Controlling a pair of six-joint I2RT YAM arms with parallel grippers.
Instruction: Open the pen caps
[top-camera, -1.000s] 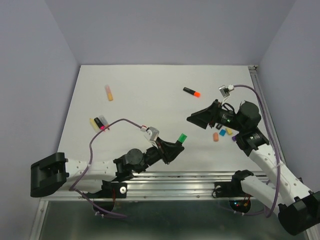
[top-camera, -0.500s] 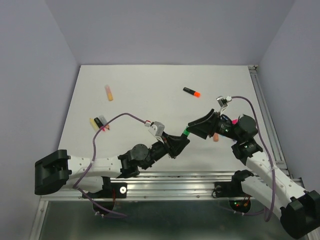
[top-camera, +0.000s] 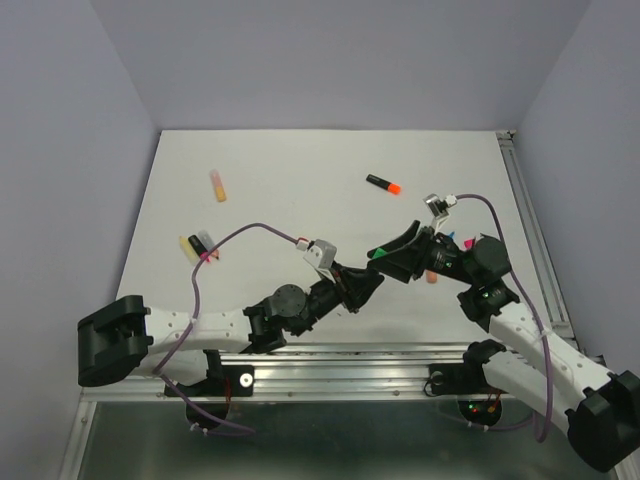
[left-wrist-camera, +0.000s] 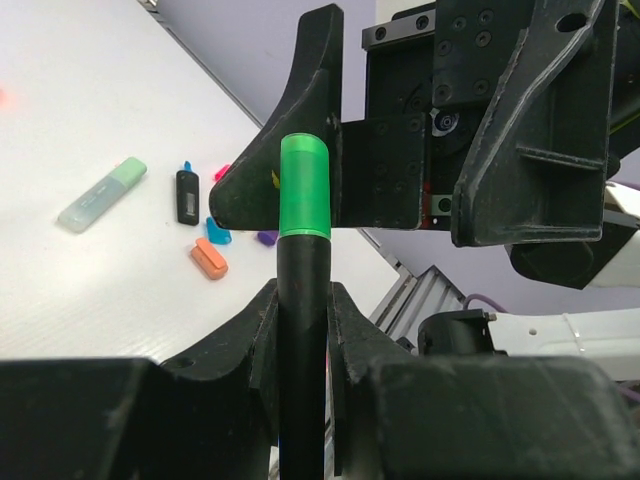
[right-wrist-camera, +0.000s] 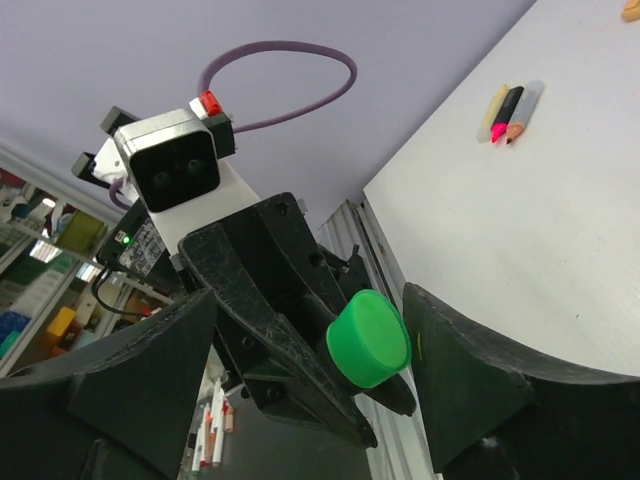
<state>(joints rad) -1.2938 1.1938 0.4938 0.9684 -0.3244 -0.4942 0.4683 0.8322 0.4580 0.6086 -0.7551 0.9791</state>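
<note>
My left gripper (left-wrist-camera: 303, 322) is shut on the black barrel (left-wrist-camera: 303, 330) of a highlighter and holds it above the table, its green cap (left-wrist-camera: 304, 185) pointing toward my right gripper. My right gripper (right-wrist-camera: 315, 320) is open, and the green cap (right-wrist-camera: 370, 338) sits between its two fingers without clear contact, closer to the right one. In the top view the two grippers meet at centre right, left (top-camera: 358, 284) and right (top-camera: 392, 260), with the cap (top-camera: 378, 253) between them. An orange-capped black highlighter (top-camera: 383, 184) lies further back.
A pastel highlighter (top-camera: 217, 185) lies at the back left. A yellow one and a black one with a pink tip (top-camera: 197, 246) lie at the left. Loose orange (left-wrist-camera: 210, 258), blue (left-wrist-camera: 218, 232) and purple caps and a pastel green highlighter (left-wrist-camera: 102, 194) lie near the right arm.
My left arm carried the green-capped highlighter up and to the right. My right gripper swung left and now brackets the cap with open fingers.
</note>
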